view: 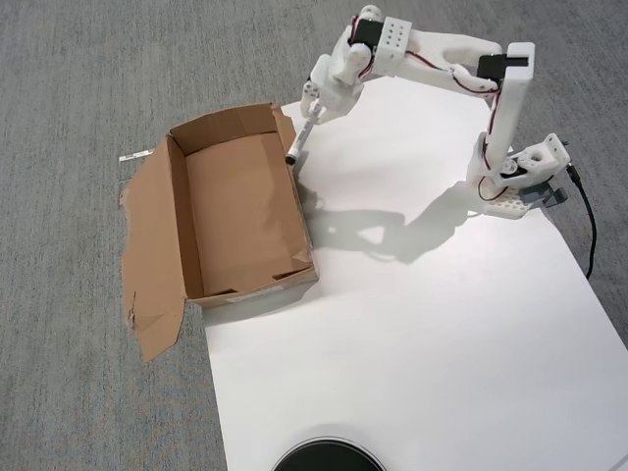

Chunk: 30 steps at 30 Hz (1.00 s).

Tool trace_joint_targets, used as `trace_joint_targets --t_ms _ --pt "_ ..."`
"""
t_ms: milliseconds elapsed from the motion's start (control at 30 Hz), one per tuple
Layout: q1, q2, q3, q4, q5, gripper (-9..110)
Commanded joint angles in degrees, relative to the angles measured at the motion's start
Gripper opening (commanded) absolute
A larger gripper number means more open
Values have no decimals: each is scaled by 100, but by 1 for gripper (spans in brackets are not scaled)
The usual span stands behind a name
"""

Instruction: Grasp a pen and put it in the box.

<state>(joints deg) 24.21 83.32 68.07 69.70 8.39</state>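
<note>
Pen (300,137) in hand (309,110), white sheet (412,334), grey carpet (69,78)

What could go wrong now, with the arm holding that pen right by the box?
The pen hangs from the gripper close to the box wall's top edge, apparently just outside it. Released here, it might hit the rim and fall onto the white sheet. Moving further, its tip could catch the torn cardboard corner.
</note>
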Motion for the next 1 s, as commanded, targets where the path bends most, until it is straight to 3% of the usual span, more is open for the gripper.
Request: trace_joint_targets --t_ms 0,967 --pt "-505 387 -672 -70 -31 0" --pt "-1332 -466 -971 -79 -31 0"
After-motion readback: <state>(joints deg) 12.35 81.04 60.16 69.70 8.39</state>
